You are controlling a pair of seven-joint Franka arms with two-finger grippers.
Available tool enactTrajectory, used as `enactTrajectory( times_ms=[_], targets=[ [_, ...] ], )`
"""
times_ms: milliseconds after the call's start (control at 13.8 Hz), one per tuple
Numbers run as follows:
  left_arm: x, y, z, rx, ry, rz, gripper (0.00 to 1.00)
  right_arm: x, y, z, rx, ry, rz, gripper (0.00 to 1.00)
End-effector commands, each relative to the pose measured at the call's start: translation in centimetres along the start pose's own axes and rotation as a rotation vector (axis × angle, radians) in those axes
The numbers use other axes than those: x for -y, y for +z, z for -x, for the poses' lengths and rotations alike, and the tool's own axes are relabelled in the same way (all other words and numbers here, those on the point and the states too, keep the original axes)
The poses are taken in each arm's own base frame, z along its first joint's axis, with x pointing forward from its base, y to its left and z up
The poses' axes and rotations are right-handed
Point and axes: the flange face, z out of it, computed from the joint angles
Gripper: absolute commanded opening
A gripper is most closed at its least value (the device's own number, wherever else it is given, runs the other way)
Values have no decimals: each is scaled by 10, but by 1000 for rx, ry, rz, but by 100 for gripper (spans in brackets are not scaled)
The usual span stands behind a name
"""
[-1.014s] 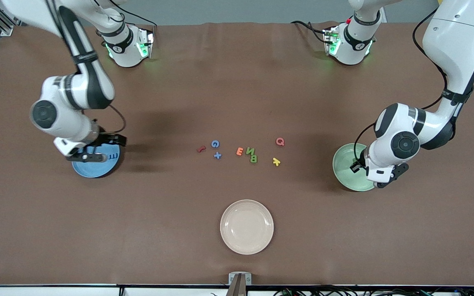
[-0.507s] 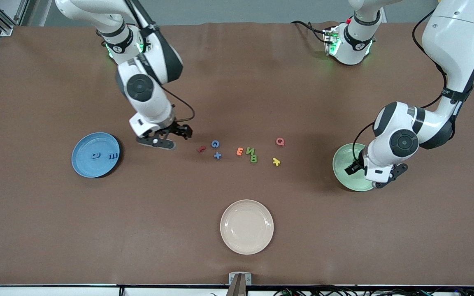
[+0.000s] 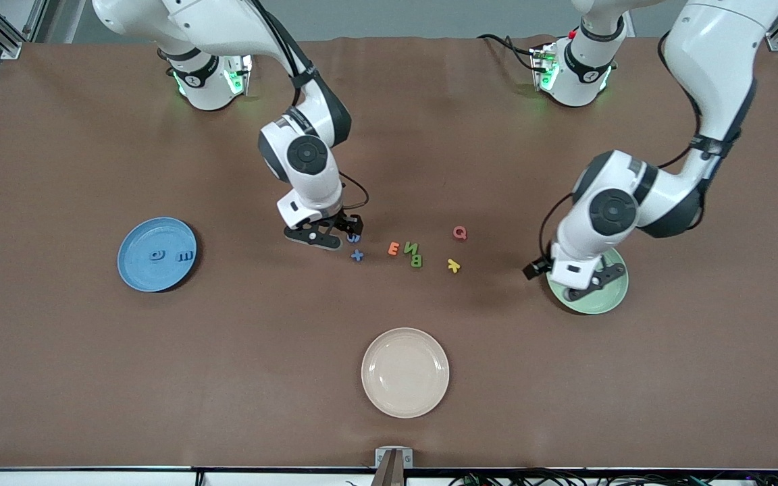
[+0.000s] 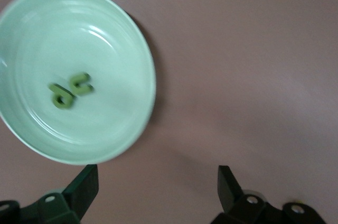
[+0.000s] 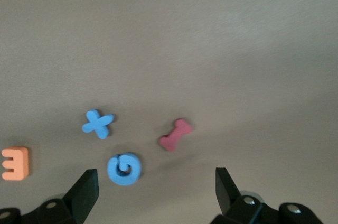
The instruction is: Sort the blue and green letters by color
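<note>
Since a sec ago the right arm has swung off the blue plate (image 3: 157, 254) toward the middle of the table, and the left arm has shifted a bit toward the middle too. Right gripper (image 3: 325, 237) now hangs low over the row of loose letters, fingers spread wide w/ nothing between them; its wrist view shows the blue G (image 5: 124, 169), the blue cross (image 5: 97, 123) and a red piece (image 5: 176, 134) lying just under it, orange E (image 5: 15, 163) off to one side. From the front, the G (image 3: 354, 237) is partly hidden by the gripper, the cross (image 3: 357, 255) a little nearer the camera. Two blue letters (image 3: 170, 256) lie on the blue plate at the right arm's end. Left gripper (image 3: 581, 287) sits over the green plate (image 3: 615, 297), fingers open, empty; two green letters (image 4: 70, 90) lie touching in that plate (image 4: 121, 39). Two more green letters (image 3: 414, 254) lie mid-table, touching each other, beside the orange E (image 3: 394, 248). Pink Q (image 3: 459, 233) and yellow piece (image 3: 454, 265) lie toward the left arm's end. Cream plate (image 3: 405, 372) sits nearest the camera.
</note>
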Motion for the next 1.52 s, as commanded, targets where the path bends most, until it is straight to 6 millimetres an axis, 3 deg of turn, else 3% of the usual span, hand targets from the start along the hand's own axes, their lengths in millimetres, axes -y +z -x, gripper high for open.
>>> enactTrajectory(
  times_ms=[0, 217, 362, 652, 1448],
  targets=[
    [-45, -5, 53, -29, 88, -16, 97, 29, 5, -3, -19, 45, -8, 97],
    [-98, 5, 107, -81, 262, -19, 90, 35, 15, 3, -19, 67, 3, 96],
    [-128, 21, 127, -66, 302, 25, 82, 36, 23, 7, -18, 72, 13, 96],
    [-146, 45, 149, -51, 350, 67, 74, 37, 34, 10, -22, 72, 19, 94],
    [-190, 68, 157, -92, 421, 194, 60, 38, 45, 13, -25, 86, 23, 75]
  ],
)
